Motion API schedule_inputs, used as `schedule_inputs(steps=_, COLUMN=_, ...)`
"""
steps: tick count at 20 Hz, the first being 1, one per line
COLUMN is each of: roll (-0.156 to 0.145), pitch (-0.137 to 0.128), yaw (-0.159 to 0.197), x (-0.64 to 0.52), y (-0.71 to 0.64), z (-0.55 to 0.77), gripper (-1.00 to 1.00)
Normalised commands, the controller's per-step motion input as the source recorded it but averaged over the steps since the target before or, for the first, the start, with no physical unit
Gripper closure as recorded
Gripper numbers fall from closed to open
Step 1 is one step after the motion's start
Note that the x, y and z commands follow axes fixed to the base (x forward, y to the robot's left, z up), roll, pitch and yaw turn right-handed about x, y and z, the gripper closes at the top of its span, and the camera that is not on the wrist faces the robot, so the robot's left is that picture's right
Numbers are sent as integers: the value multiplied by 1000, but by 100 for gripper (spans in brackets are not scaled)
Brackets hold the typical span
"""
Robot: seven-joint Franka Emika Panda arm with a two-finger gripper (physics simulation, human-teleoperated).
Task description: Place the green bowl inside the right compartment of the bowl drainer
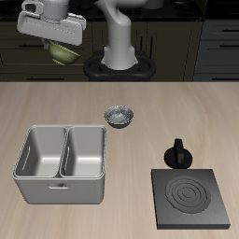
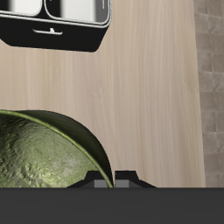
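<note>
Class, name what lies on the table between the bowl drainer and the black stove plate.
Nothing: between the bowl drainer and the stove plate the exterior view shows only bare table.

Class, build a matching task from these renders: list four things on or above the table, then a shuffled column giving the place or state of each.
1. green bowl
2. grey-and-white bowl
3. bowl drainer
4. stove plate

A. flat and black, near the table's front edge
B. held up in the tool, above the table
C. two empty bins
D. on the table, behind the drainer

Pairs: 1-B, 2-D, 3-C, 4-A
</note>
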Motion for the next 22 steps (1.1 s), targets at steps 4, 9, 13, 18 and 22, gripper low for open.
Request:
schedule_inputs(steps=4, roll=0, pitch=5, yaw=-13, x=456, y=-310, z=81, gripper=100)
schedule_inputs(steps=9, roll=7, pitch=13, yaw=-23, x=506, y=-77, z=36, gripper=100)
schedule_inputs(steps=13, roll=-1, pitch=-3, yaw=-9, x=394, y=52, z=137, gripper=100)
schedule_inputs(steps=18, roll=86, pitch=33, yaw=-9, x=331, y=131, z=44, gripper=100)
schedule_inputs(steps=22, roll=88, pitch=1, yaw=-6, x=282, y=338, z=36, gripper=100)
